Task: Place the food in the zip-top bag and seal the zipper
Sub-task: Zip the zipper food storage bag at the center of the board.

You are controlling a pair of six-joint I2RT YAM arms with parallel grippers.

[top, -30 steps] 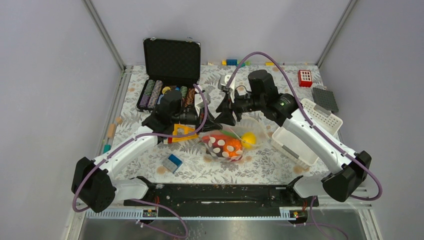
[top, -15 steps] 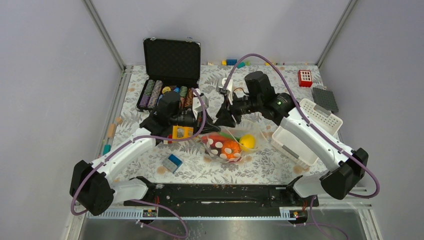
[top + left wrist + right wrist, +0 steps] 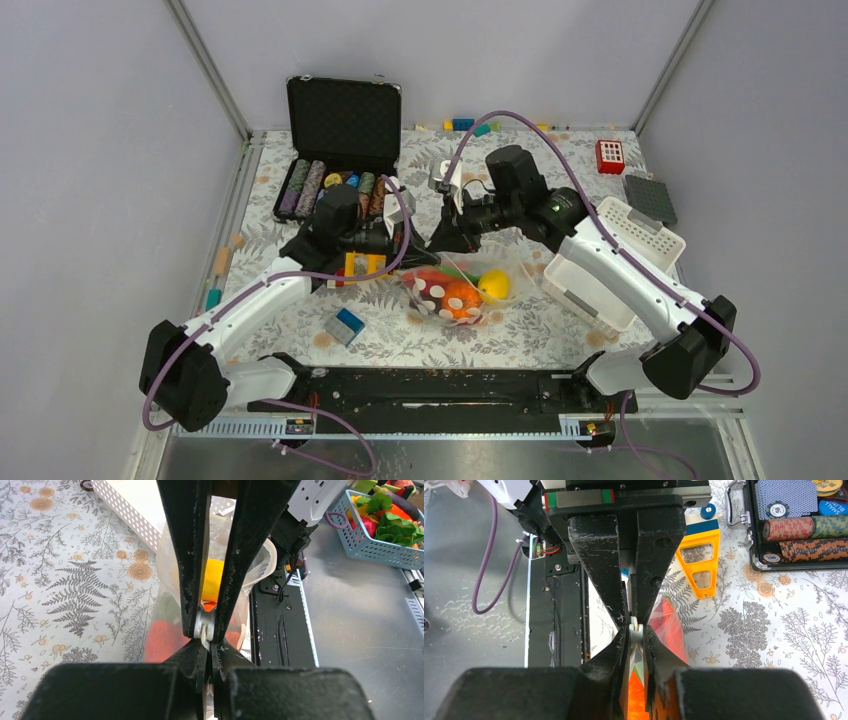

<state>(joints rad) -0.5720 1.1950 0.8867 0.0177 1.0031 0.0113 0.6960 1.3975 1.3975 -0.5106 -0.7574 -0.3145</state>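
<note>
Bag (image 3: 448, 292), dotted, clear: mid-table between both arms, food (image 3: 462, 297) inside. Left gripper (image 3: 204, 632): clamped tight on zipper (image 3: 205, 624). Right gripper (image 3: 636, 625): fingers pinched together on same strip, close beside left. Basket (image 3: 590, 285): right of bag.

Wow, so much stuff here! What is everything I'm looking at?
bag: one, clear with white dots, table centre
food: several, red, orange, yellow, inside bag
zipper: one, clear strip, bag's edge
chip case: one, black, open, far left
white baskets: two, right side
blue basket: one, toy produce inside, off the table
blocks: several, mixed colours, scattered
table: one, fern print
left gripper: black, shut on zipper
right gripper: black, shut on zipper
</note>
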